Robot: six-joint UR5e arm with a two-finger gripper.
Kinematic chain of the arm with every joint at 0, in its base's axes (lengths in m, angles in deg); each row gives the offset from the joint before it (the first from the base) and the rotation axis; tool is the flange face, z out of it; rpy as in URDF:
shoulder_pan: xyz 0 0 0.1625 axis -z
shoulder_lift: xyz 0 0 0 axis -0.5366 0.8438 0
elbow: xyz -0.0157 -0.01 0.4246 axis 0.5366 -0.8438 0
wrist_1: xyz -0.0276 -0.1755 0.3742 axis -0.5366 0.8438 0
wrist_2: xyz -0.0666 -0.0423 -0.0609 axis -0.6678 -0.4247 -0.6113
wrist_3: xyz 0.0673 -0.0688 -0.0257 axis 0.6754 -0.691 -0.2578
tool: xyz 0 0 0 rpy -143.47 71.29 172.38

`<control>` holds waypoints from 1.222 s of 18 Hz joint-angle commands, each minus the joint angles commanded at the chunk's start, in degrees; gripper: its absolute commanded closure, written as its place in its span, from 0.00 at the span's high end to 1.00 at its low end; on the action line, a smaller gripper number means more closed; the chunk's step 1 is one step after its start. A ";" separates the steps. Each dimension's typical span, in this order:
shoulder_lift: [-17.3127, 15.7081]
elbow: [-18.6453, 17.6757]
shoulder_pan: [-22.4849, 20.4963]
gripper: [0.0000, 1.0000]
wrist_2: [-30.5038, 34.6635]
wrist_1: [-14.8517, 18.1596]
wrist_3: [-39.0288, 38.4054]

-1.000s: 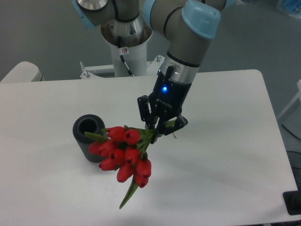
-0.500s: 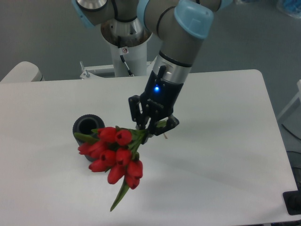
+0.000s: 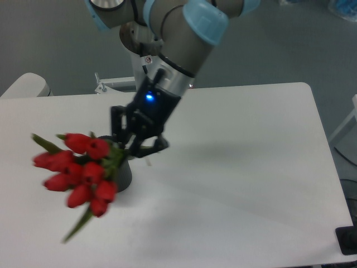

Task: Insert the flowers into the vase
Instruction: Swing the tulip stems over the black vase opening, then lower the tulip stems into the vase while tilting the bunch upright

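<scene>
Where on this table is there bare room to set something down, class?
The table's whole right half, from the gripper to the right edge, is bare. So is the front strip right of the flowers. The left is crowded: flowers and gripper overlap the vase.

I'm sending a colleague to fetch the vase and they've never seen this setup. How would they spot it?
Start at the white table and follow the robot arm down to its gripper, which holds the red flowers over the table's left half. The vase stands just under the gripper, mostly hidden by it and the flowers. It is the only dark grey cylinder there.
</scene>
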 joint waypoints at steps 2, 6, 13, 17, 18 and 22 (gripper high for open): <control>0.09 -1.49 0.18 0.18 -4.15 -1.42 0.35; -0.17 -5.53 -0.35 0.17 -9.06 -2.74 2.63; -3.43 -11.34 -4.48 0.17 -14.62 -2.66 6.24; -3.78 -12.22 -4.66 0.17 -14.62 -2.92 6.06; -3.78 -12.83 -4.57 0.17 -14.62 -3.01 6.15; -3.96 -13.62 -4.22 0.17 -14.62 -3.01 6.33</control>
